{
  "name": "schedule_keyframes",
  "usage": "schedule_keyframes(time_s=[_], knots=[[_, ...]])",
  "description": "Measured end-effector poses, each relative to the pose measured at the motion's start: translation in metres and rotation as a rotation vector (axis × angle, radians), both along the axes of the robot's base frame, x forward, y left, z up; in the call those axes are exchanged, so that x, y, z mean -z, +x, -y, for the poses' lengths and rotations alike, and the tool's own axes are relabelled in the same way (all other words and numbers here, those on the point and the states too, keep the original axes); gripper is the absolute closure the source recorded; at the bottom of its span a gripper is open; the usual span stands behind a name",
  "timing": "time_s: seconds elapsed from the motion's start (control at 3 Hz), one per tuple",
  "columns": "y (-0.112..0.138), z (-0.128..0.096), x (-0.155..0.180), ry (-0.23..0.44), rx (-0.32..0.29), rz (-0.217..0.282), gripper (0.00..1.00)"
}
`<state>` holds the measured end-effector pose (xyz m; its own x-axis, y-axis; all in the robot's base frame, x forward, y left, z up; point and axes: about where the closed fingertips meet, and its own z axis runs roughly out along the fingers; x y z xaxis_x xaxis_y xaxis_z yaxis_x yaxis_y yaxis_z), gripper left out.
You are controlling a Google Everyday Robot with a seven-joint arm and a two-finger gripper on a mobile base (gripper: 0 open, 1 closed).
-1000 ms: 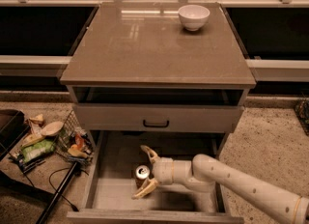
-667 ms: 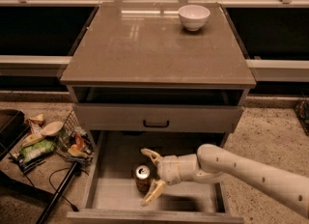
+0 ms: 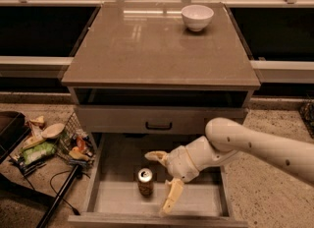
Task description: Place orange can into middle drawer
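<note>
Below the cabinet top (image 3: 147,50), the camera view shows the middle drawer (image 3: 201,203) pulled fully out, with its pale floor exposed. The orange can (image 3: 144,182) stands upright on that floor, left of centre, silver top and pull tab facing up. It is well apart from both side walls and sits nearer the front lip than the back.

The gripper (image 3: 158,183) is inside the drawer, just beside the can on its right. Its fingers (image 3: 171,198) are spread wide, one reaching toward the back of the drawer and one toward the front lip. Neither finger clamps the can, so the gripper holds nothing. Judgement: the can is placed and the wide spread gives clearance for withdrawal.

The arm (image 3: 265,148) enters from the right, passing over the right side wall. The closed drawer front (image 3: 122,120) with its black handle (image 3: 158,125) overhangs the rear of the opening, limiting headroom there. Open room lies upward and toward the front right. Judgement: a leftward sweep of the fingers could tip the can.

The white bowl (image 3: 197,16) rests near the back of the cabinet top, clear of the work. A wire basket (image 3: 73,146) of clutter stands on the ground just beside the left wall.
</note>
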<state>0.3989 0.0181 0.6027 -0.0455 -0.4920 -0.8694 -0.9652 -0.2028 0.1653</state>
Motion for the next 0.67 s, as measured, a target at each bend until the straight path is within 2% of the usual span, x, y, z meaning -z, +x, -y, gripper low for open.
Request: schedule_keyframes(time_s=[0.33,0.67], knots=[[0.008,0.01,-0.07,-0.094,-0.013,0.131,0.0],[0.047,0.023,-0.127,-0.133,0.114,0.353,0.0]])
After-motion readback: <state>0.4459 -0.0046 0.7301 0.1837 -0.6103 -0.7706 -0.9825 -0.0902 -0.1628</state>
